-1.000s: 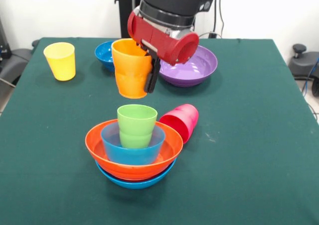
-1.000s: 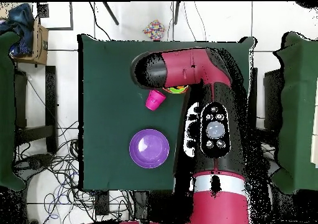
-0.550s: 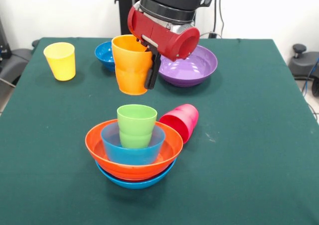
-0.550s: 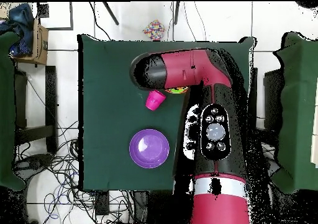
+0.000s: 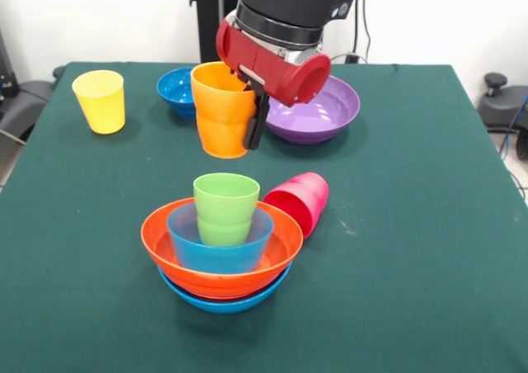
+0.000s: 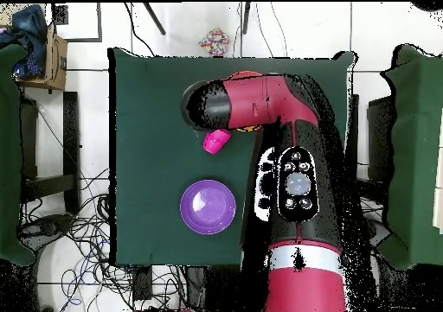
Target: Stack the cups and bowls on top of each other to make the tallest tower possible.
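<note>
Four cups: one orange cup (image 5: 223, 109) held by end effector (image 5: 247, 113).

The orange cup (image 5: 223, 109), green cup (image 5: 225, 208) and yellow cup (image 5: 100, 100) look like smooth, glossy plastic. The pink cup (image 5: 299, 201), at about 3 o'clock from the green one, shines the same way. The purple bowl (image 5: 326, 109) shows bright highlights on its slick inside. The table (image 5: 412, 249) wears matt green cloth. The arm's red shell (image 5: 272, 59) is glossy.
</note>
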Tool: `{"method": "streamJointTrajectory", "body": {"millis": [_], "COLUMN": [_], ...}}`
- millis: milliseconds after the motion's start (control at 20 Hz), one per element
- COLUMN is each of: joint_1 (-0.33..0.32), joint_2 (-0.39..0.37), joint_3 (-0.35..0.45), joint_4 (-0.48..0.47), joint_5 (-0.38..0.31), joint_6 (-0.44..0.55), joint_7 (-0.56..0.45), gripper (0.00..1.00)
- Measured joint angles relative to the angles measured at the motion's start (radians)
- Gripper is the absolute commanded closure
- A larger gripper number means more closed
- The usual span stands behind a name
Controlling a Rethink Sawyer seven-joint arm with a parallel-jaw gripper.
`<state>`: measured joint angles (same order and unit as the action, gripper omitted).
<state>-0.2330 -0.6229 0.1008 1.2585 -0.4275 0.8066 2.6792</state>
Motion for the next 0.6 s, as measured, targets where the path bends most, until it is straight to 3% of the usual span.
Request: {"method": "streamJointTrajectory", "body": {"millis": [600], "joint_1": [0.000], "joint_2": [0.015], "joint_3": [-0.002], "joint_4": [0.020], "joint_5": [-0.005], "joint_6": [-0.076], "joint_7": [0.000], "gripper": [1.00]}}
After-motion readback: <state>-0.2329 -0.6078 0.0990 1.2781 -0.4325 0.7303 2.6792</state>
